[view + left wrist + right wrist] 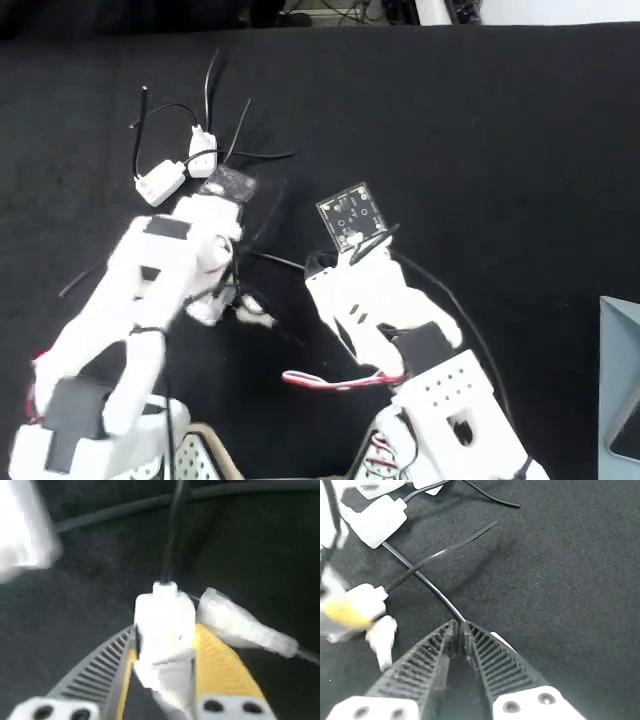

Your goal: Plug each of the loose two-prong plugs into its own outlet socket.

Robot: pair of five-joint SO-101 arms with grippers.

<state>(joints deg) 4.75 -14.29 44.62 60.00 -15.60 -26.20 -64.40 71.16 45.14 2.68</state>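
My left gripper (162, 670) is shut on a white outlet socket (164, 625) whose black cable (170, 535) runs away from it. A white plug (240, 622) lies right beside the held socket, touching a yellow-padded finger (220, 665). In the high view this gripper (215, 300) sits low over the black cloth at centre left. My right gripper (461, 635) is shut on a thin black cable (427, 582) that leads toward the left gripper's socket (365, 602). In the high view the right gripper (318, 268) is just right of the left arm.
Two more white socket blocks (160, 182) (202, 155) with black leads lie at the far left of the black cloth (480, 150). Loose black cables (262, 155) cross between them and the arms. A grey box edge (622, 380) stands at the right border.
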